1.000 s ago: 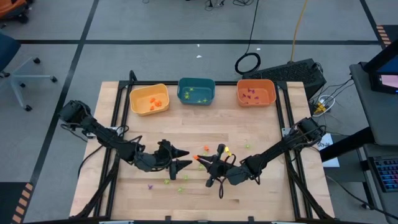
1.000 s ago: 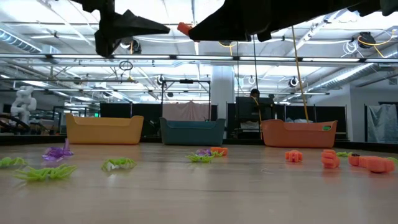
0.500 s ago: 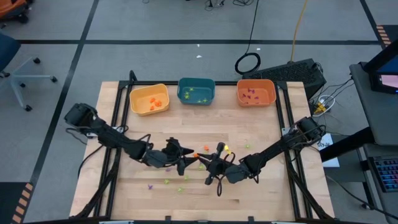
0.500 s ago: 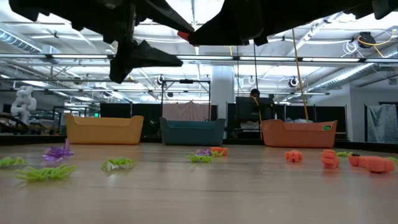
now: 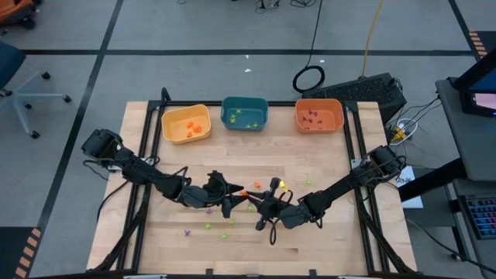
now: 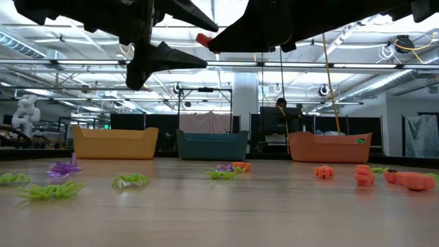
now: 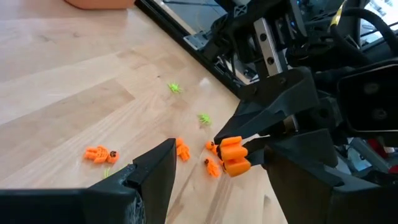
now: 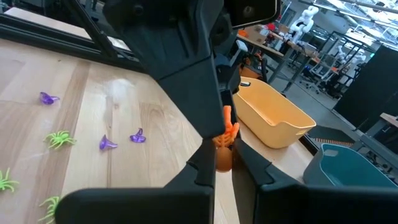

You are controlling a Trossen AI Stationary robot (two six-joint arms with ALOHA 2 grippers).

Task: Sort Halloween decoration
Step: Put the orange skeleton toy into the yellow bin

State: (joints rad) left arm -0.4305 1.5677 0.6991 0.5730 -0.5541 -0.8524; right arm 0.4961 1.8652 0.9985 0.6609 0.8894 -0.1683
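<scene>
The right tool hung above the middle of the tabletop with its fingers pinched on a small orange trinket, held clear of the wood. The left tool faced it from just beside, its fingers spread wide on either side of that trinket's line, gripping nothing. In the low view both tools showed as dark shapes high over the surface, the orange piece at the right tool's tip between them.

Along the far edge of the tabletop stood three bins in a row: a yellow bin with orange pieces in it, a teal bin with light-green ones, and an orange bin with purple ones.

The rest of the Halloween decoration lay loose on the wood around and below the tools. Orange figures sat near the centre, with two more close under the held piece. Light-green spiders and a purple one lay toward the near side, and more purple bits rested on the boards on the left arm's half.
</scene>
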